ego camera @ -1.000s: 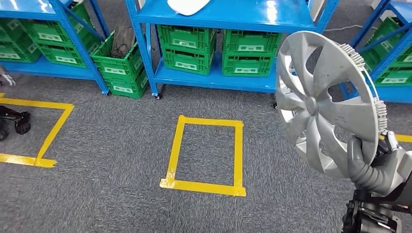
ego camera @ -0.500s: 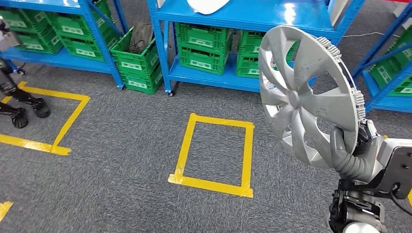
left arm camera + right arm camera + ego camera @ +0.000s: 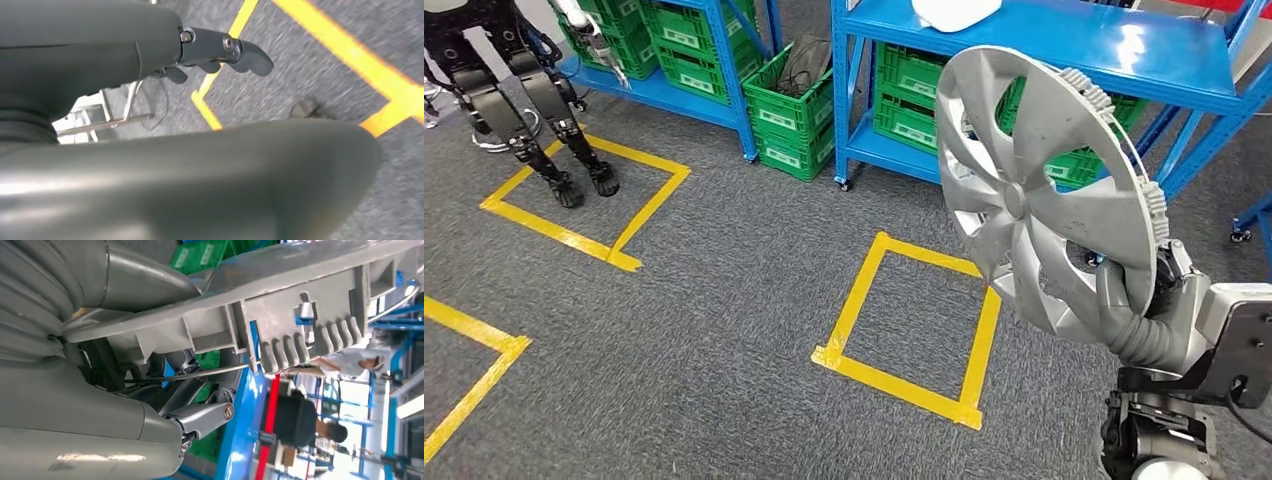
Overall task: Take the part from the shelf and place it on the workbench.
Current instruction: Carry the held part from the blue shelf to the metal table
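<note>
1. A grey carpet floor (image 3: 704, 330) carries yellow tape squares (image 3: 911, 318).
2. Blue shelves (image 3: 1064, 45) hold green crates (image 3: 789, 110).
3. The silver wheel cover (image 3: 1034, 190) stands upright in the air, gripped at its lower rim by the right hand (image 3: 1149, 310).
4. The left hand (image 3: 220, 50) hangs empty above the floor, fingers loosely apart.

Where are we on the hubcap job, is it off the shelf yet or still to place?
Done: the silver hubcap is off the blue shelf; the right hand grips its lower rim, holding it upright above the carpet. In hand: carrying it. The left hand holds nothing. Left: no workbench is visible, so reaching it and setting the part down remain.
</note>
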You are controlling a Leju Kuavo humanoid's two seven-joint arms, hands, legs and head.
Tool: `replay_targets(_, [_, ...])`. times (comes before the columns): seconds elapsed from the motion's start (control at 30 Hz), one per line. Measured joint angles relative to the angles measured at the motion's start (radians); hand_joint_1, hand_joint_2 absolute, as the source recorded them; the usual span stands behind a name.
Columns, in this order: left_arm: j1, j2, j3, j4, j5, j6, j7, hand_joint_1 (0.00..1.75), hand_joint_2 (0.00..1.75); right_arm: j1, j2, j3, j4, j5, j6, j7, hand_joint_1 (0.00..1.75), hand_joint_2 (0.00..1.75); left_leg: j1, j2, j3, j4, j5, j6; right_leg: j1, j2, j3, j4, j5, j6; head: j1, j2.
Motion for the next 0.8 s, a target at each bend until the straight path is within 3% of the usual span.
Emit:
replay_targets(0.03, [0.002, 0.001, 0.000, 0.000, 0.000, 0.000, 0.000, 0.00, 0.00, -0.001, 0.000, 0.003, 0.000, 0.000, 0.001, 0.000, 1.75, 1.75, 0.000, 0.006, -0.007, 0.002, 0.000, -0.007, 0.000, -0.011, -0.001, -0.003, 0.005, -0.006, -0.002, 0.000])
replay_targets(0.1, [0.004, 0.002, 0.000, 0.001, 0.000, 0.000, 0.001, 0.00, 0.00, -0.003, 0.002, 0.008, 0.001, 0.000, 0.001, 0.001, 1.75, 1.75, -0.003, 0.056, -0.036, 0.052, -0.031, -0.015, -0.001, -0.035, 0.000, -0.012, 0.013, -0.019, -0.012, 0.000])
replay_targets(0.17, [0.003, 0.002, -0.001, 0.001, 0.000, 0.000, 0.001, 0.00, 0.00, -0.005, 0.003, 0.011, 0.002, 0.000, 0.002, 0.001, 1.75, 1.75, -0.001, 0.112, -0.094, 0.180, -0.094, -0.020, 0.003, -0.058, -0.002, -0.014, 0.016, -0.025, -0.025, 0.000])
replay_targets(0.23, [0.002, 0.002, -0.001, 0.001, 0.000, 0.000, 0.001, 0.00, 0.00, -0.005, 0.003, 0.013, 0.002, 0.000, 0.002, 0.001, 1.75, 1.75, 0.001, 0.127, -0.136, 0.284, -0.127, -0.022, 0.007, -0.083, -0.004, -0.014, 0.017, -0.027, -0.031, 0.000])
replay_targets(0.27, [0.003, 0.002, -0.001, 0.001, 0.000, 0.000, 0.001, 0.00, 0.00, -0.005, 0.004, 0.015, 0.003, 0.000, 0.002, 0.002, 1.75, 1.75, 0.001, 0.129, -0.131, 0.282, -0.118, -0.022, 0.009, -0.095, -0.004, -0.014, 0.017, -0.027, -0.034, 0.000])
replay_targets(0.3, [0.003, 0.002, -0.001, 0.001, 0.000, 0.000, 0.001, 0.00, 0.00, -0.005, 0.004, 0.017, 0.003, 0.000, 0.002, 0.002, 1.75, 1.75, 0.000, 0.131, -0.104, 0.241, -0.096, -0.019, 0.010, -0.106, -0.004, -0.014, 0.017, -0.027, -0.038, 0.000])
replay_targets(0.37, [0.003, 0.003, -0.001, 0.001, 0.000, 0.000, 0.001, 0.00, 0.00, -0.006, 0.005, 0.022, 0.004, 0.000, 0.002, 0.002, 1.75, 1.75, -0.007, 0.159, -0.017, 0.095, -0.048, -0.009, 0.014, -0.126, -0.003, -0.014, 0.017, -0.025, -0.047, 0.000])
replay_targets(0.43, [-0.001, 0.004, -0.001, 0.001, 0.000, 0.000, 0.001, 0.00, 0.00, -0.008, 0.006, 0.026, 0.004, -0.001, 0.002, 0.001, 1.75, 1.75, -0.016, 0.185, 0.036, 0.003, -0.034, 0.004, 0.019, -0.143, -0.005, -0.012, 0.018, -0.018, -0.052, 0.000])
replay_targets(0.53, [0.000, 0.003, -0.001, 0.001, 0.000, 0.002, 0.000, 0.00, 0.00, -0.011, 0.007, 0.030, 0.004, -0.006, 0.001, 0.001, 1.75, 1.75, -0.018, 0.164, 0.038, -0.014, -0.028, 0.019, 0.019, -0.160, -0.011, -0.009, 0.017, -0.001, -0.050, 0.000])
replay_targets(0.6, [0.002, 0.003, -0.001, 0.001, 0.000, 0.003, 0.000, 0.00, 0.00, -0.011, 0.007, 0.031, 0.004, -0.010, 0.001, 0.000, 1.75, 1.75, -0.012, 0.146, 0.038, -0.022, -0.019, 0.029, 0.016, -0.121, -0.030, 0.031, -0.013, 0.010, -0.046, 0.000])
replay_targets(0.67, [0.002, 0.004, -0.001, 0.001, -0.001, 0.003, -0.001, 0.00, 0.00, -0.010, 0.007, 0.033, 0.004, -0.014, 0.000, -0.001, 1.75, 1.75, -0.010, 0.128, 0.035, -0.024, -0.014, 0.036, 0.012, -0.072, -0.082, 0.150, -0.077, 0.017, -0.036, 0.000])
replay_targets(0.7, [0.001, 0.004, -0.001, 0.001, -0.001, 0.003, -0.002, 0.00, 0.00, -0.009, 0.006, 0.033, 0.004, -0.015, -0.001, -0.001, 1.75, 1.75, -0.011, 0.117, 0.032, -0.023, -0.013, 0.038, 0.012, -0.062, -0.112, 0.220, -0.106, 0.018, -0.031, 0.000])
replay_targets(0.73, [0.000, 0.004, -0.001, 0.001, -0.001, 0.002, -0.002, 0.00, 0.00, -0.008, 0.006, 0.034, 0.004, -0.016, -0.001, -0.001, 1.75, 1.75, -0.011, 0.107, 0.029, -0.021, -0.012, 0.038, 0.012, -0.059, -0.135, 0.272, -0.122, 0.019, -0.027, 0.000])
replay_targets(0.8, [0.000, 0.003, -0.001, 0.001, -0.001, 0.002, -0.002, 0.00, 0.00, -0.006, 0.006, 0.036, 0.004, -0.016, -0.001, -0.001, 1.75, 1.75, -0.011, 0.097, 0.026, -0.018, -0.012, 0.038, 0.012, -0.058, -0.153, 0.311, -0.128, 0.020, -0.025, 0.000])
